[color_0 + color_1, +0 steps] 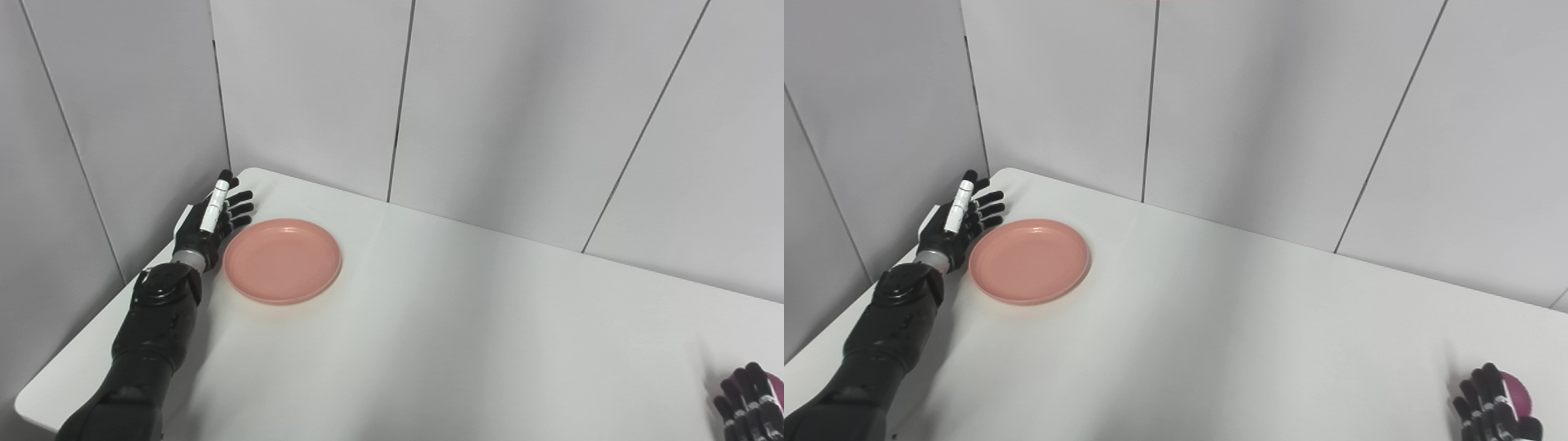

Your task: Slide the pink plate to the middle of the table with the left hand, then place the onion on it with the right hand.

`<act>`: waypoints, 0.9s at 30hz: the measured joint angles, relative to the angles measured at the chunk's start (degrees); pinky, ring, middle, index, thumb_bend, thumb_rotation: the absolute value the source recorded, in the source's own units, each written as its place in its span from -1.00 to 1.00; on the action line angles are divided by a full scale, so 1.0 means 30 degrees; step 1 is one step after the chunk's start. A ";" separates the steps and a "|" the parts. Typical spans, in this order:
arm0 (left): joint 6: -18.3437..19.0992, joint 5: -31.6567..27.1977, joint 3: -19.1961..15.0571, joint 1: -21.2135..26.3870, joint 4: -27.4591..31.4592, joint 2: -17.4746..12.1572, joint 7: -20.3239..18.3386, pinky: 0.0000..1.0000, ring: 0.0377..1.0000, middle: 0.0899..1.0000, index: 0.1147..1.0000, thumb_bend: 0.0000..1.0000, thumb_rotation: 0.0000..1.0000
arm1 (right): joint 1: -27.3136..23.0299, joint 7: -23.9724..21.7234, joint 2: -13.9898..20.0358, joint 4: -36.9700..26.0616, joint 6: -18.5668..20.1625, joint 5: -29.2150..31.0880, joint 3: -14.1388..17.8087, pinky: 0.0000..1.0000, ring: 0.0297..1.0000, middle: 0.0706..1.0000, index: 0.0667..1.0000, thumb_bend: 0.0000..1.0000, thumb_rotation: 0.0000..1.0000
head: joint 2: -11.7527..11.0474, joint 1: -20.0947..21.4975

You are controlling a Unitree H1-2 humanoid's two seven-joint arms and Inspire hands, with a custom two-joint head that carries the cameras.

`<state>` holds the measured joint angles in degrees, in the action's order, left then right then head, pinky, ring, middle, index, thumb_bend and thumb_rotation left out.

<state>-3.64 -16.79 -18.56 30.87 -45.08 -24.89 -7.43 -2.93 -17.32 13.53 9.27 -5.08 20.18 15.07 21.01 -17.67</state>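
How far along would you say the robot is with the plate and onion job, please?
Nothing looks done: the pink plate sits near the table's far left corner. In hand: the left hand, fingers apart, stands beside its left rim. Left: the slide to the middle, then placing the onion, beside the right hand.

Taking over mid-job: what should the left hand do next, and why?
Probably press the left hand sideways against the pink plate and start sliding it toward the table's middle. The open fingers sit at the plate's left rim, and the plate lies near the table's far left corner.
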 measured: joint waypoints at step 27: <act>0.1957 -0.0635 0.0719 -0.2204 0.5322 0.2431 -0.0638 0.58 0.59 0.62 0.75 0.69 0.73 | -0.0004 -0.0044 0.0041 0.0000 0.0000 0.0189 -0.0029 1.00 1.00 1.00 1.00 0.60 1.00 | 0.0059 0.0176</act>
<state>2.23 -18.70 -16.40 24.26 -29.12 -17.60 -9.35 -2.95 -17.45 13.65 9.27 -5.09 20.75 14.98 21.18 -17.14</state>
